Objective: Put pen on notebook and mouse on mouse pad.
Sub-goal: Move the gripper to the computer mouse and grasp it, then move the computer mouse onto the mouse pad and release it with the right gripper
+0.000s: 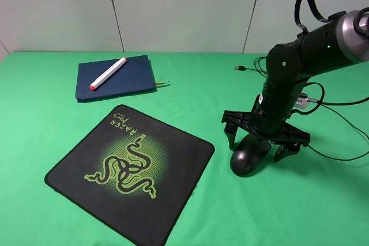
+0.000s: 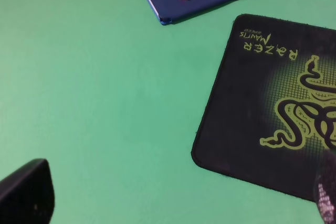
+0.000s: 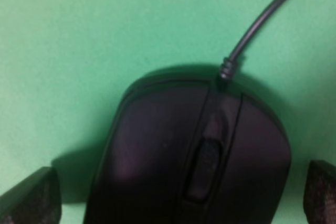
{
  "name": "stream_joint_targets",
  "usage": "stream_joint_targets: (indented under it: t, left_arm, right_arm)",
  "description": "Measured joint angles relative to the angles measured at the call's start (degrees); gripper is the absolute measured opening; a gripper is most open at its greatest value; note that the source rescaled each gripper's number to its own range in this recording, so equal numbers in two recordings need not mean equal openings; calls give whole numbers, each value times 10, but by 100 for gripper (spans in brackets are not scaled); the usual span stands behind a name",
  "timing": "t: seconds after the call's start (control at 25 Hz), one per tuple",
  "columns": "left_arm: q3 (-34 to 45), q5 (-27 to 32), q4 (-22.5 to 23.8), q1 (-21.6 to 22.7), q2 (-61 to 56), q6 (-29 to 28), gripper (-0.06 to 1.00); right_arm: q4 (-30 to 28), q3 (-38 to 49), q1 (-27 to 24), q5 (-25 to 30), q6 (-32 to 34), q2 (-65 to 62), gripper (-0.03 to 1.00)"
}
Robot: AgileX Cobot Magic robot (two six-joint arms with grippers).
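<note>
Nearest lies the square black mouse pad (image 1: 130, 171), flat, with rounded corners and a green snake logo. To its right, the glossy mouse (image 1: 249, 155) rests on the green cloth (image 1: 190, 102) between the wide-spread right gripper (image 1: 258, 149). Far left, the white pen (image 1: 108, 73) lies on the navy notebook (image 1: 130, 79). The left gripper (image 2: 173, 203) is also spread wide.

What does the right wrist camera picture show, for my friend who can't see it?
A glossy black wired mouse fills the view, with its scroll wheel in the middle and its thin black cable running off across the green table. The right gripper is open, with one dark finger on each side of the mouse and a small gap between.
</note>
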Motion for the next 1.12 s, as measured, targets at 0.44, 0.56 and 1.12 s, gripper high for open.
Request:
stream_joint_targets:
  t: [0.44,0.56,1.12]
  left_arm:
    - [0,0,0,0,0,0,100]
    - [0,0,0,0,0,0,100]
    - [0,0,3,0,0,0,100]
  right_arm:
    - [0,0,0,-1,2,0,1]
    - [0,0,0,-1,2,0,1]
    - [0,0,0,20,-12,-58,1]
